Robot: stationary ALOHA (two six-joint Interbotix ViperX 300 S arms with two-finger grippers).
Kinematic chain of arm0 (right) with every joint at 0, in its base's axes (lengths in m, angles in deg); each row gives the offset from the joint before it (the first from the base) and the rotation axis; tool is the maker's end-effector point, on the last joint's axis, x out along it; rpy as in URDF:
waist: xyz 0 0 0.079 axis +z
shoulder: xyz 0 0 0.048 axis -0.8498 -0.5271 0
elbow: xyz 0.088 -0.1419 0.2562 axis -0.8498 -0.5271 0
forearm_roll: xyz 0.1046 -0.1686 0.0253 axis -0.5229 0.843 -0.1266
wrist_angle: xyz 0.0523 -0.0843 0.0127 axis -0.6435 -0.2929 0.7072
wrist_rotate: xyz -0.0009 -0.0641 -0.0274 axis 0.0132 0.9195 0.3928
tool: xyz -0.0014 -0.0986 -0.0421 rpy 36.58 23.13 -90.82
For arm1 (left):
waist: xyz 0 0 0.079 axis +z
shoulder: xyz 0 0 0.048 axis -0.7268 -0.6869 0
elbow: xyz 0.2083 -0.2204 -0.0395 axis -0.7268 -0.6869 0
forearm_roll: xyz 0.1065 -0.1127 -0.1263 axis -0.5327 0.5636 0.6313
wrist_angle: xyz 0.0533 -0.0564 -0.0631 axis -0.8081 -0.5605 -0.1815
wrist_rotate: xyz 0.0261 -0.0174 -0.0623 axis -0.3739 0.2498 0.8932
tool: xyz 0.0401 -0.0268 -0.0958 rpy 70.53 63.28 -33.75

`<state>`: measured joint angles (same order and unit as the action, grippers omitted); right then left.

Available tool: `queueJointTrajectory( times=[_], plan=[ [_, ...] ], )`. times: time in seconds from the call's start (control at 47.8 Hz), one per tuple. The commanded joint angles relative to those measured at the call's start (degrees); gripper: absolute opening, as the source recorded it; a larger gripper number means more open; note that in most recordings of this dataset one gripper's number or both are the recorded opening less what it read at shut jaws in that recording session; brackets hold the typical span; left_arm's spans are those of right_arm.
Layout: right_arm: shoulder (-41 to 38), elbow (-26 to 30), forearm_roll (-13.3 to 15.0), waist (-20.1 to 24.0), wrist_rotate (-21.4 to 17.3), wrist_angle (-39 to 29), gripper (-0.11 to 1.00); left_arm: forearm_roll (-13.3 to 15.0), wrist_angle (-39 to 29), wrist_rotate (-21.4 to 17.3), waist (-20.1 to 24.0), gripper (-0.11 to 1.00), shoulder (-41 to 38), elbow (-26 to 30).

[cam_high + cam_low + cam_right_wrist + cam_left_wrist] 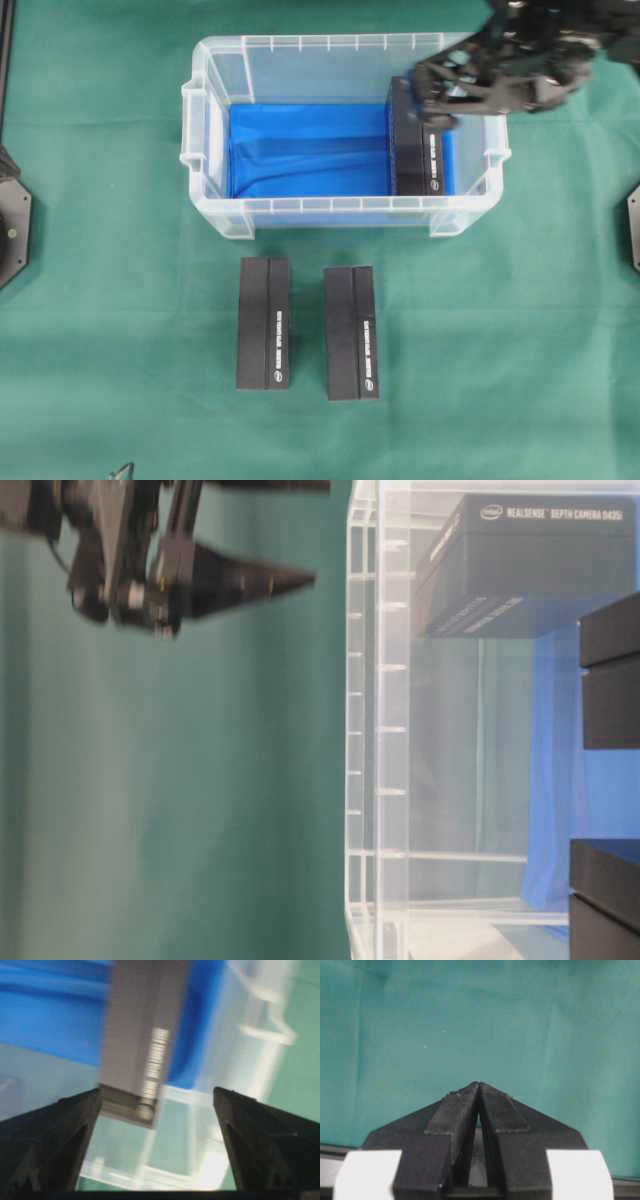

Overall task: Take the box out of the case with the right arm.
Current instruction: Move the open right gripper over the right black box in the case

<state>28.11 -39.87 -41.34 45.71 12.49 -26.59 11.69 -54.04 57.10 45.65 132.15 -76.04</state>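
Black box [418, 150] lies in the case [200, 150], against its right wall on the blue lining, long axis running from far wall to near wall. The right arm's gripper [445, 95] hovers over its far end, fingers [55, 1145] spread wide and empty. Risk, I think: one finger catches the clear wall, since the box sits so close to it.

The left gripper [479, 1092] is closed, empty.

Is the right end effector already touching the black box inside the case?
Apart. The right wrist view shows the open right end effector with the box beyond its fingers, untouched, within the case.
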Motion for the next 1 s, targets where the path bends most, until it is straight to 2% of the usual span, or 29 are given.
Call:
queueJointTrajectory(
  times=[0.0,0.167,0.397,0.983],
  plan=[
    [-1.23,3.6,-0.09,0.7,-0.09,0.26,0.89,-0.18,0.26,-0.09,0.18,0.02,0.0,0.62],
    [-3.78,5.98,-0.09,1.05,-0.35,-0.44,0.9,-0.18,0.18,-0.09,0.18,0.02,0.18,0.62],
    [-3.87,5.8,0.09,1.05,-1.58,-2.9,0.9,-0.18,0.26,-0.09,0.18,0.02,1.23,0.44],
    [-4.57,5.63,0.44,1.05,-2.64,-1.93,0.9,-0.18,0.26,-0.09,0.18,0.02,1.32,0.44]
  ],
)
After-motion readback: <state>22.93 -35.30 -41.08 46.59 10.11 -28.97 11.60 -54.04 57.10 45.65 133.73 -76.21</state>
